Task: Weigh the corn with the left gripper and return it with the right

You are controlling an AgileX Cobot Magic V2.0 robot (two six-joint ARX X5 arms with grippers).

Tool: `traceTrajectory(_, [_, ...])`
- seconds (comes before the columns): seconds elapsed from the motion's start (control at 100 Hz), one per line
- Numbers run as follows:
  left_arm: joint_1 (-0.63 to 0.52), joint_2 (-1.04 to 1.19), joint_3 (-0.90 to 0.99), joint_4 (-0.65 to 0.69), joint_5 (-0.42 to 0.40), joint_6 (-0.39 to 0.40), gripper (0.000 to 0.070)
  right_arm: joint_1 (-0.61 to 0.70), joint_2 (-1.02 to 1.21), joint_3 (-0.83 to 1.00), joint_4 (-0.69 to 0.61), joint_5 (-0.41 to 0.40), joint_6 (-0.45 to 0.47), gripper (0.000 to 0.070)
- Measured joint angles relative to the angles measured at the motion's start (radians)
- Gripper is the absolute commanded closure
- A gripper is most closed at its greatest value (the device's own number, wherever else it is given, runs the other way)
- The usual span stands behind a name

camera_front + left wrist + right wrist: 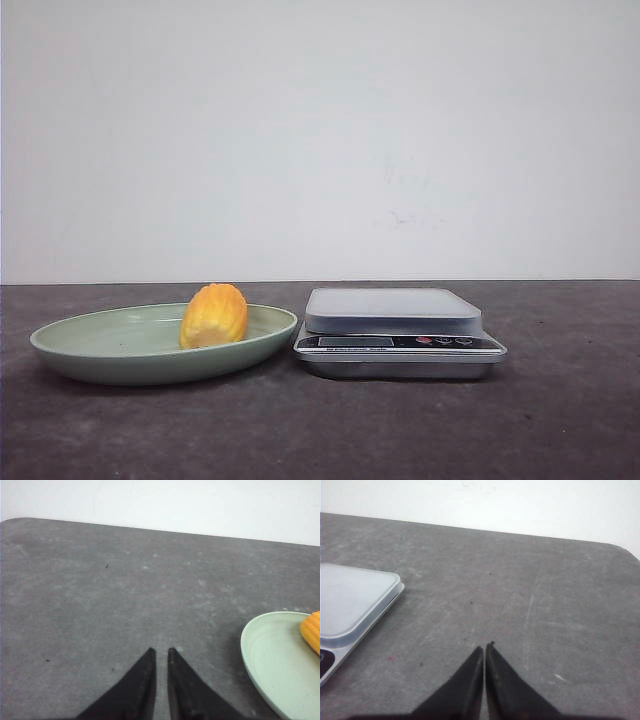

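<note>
The corn [214, 315] is lying in the pale green plate [90, 345] on the left side of the dark grey table [560, 420], resting toward the plate's right half with its rounded end pointing up and slightly right (its kernel rows are running lengthwise). Just to the right of the plate, a silver kitchen scale [398, 335] is sitting with its grey weighing platform bare; the plate's right rim is coming very close to the scale's left edge, though whether they are touching cannot be told.

In the left wrist view, the left gripper [161, 652] is hovering over bare table to the left of the plate [272, 665], its black fingers nearly together with only a thin gap, gripping nothing; the corn [312, 630] is peeking in at the edge. In the right wrist view, the right gripper [484, 649] is hanging over bare table to the right of the scale [355, 605], its fingers closed together on nothing.
</note>
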State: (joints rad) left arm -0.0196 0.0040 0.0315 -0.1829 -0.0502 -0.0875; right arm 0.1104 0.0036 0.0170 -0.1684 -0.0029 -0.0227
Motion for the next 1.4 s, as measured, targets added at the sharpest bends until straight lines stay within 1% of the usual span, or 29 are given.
traceTrajectory(0.2, [0.0, 0.0, 0.0, 0.0, 0.0, 0.0, 0.07, 0.0, 0.0, 0.0, 0.002, 0.001, 0.0, 0.07])
traceTrajectory(0.29, [0.0, 0.0, 0.0, 0.0, 0.0, -0.016, 0.07, 0.0, 0.0, -0.001, 0.041, 0.0, 0.001, 0.07])
traceTrajectory(0.34, [0.0, 0.0, 0.0, 0.0, 0.004, -0.053, 0.07, 0.0, 0.0, -0.001, 0.073, -0.014, 0.009, 0.07])
traceTrajectory(0.4, [0.0, 0.0, 0.0, -0.001, 0.013, -0.121, 0.07, 0.0, 0.0, -0.001, 0.113, -0.043, 0.042, 0.07])
traceTrajectory(0.5, [0.0, 0.0, 0.001, -0.004, 0.035, -0.239, 0.07, 0.0, 0.0, 0.0, 0.17, -0.105, 0.149, 0.07])
traceTrajectory(0.57, [0.0, 0.0, 0.01, -0.024, 0.091, -0.305, 0.07, 0.0, 0.0, 0.006, 0.202, -0.148, 0.247, 0.07])
traceTrajectory(0.63, [0.0, 0.001, 0.036, -0.079, 0.171, -0.339, 0.07, 0.0, 0.0, 0.027, 0.208, -0.153, 0.322, 0.07])
traceTrajectory(0.69, [0.0, 0.001, 0.066, -0.095, 0.26, -0.367, 0.0696, 0.001, 0.0, 0.056, 0.208, -0.16, 0.39, 0.07])
traceTrajectory(0.76, [0.0, 0.004, 0.123, -0.098, 0.343, -0.399, 0.0696, 0.001, 0.0, 0.101, 0.19, -0.185, 0.444, 0.07])
traceTrajectory(0.83, [0.0, 0.013, 0.2, -0.108, 0.367, -0.421, 0.0695, 0.001, 0.003, 0.163, 0.142, -0.196, 0.467, 0.07])
traceTrajectory(0.96, [0.0, 0.098, 0.387, -0.161, 0.367, -0.432, 0.0694, 0.001, 0.073, 0.324, 0.043, -0.206, 0.454, 0.07])
traceTrajectory(1.02, [0.0, 0.167, 0.493, -0.183, 0.368, -0.427, 0.0694, 0.001, 0.132, 0.415, -0.002, -0.207, 0.424, 0.07])
traceTrajectory(1.1, [0.0, 0.282, 0.653, -0.221, 0.393, -0.407, 0.0695, 0.001, 0.229, 0.555, -0.078, -0.207, 0.372, 0.07])
traceTrajectory(1.18, [0.0, 0.403, 0.822, -0.301, 0.427, -0.375, 0.0696, 0.001, 0.333, 0.713, -0.184, -0.207, 0.311, 0.07])
traceTrajectory(1.28, [-0.002, 0.542, 1.015, -0.454, 0.435, -0.325, 0.0696, 0.001, 0.454, 0.909, -0.318, -0.207, 0.24, 0.07])
traceTrajectory(1.37, [-0.003, 0.625, 1.135, -0.551, 0.437, -0.287, 0.0693, 0.001, 0.52, 1.035, -0.377, -0.207, 0.196, 0.07])
traceTrajectory(1.4, [-0.003, 0.641, 1.159, -0.558, 0.438, -0.277, 0.0664, 0.001, 0.53, 1.059, -0.38, -0.207, 0.185, 0.07])
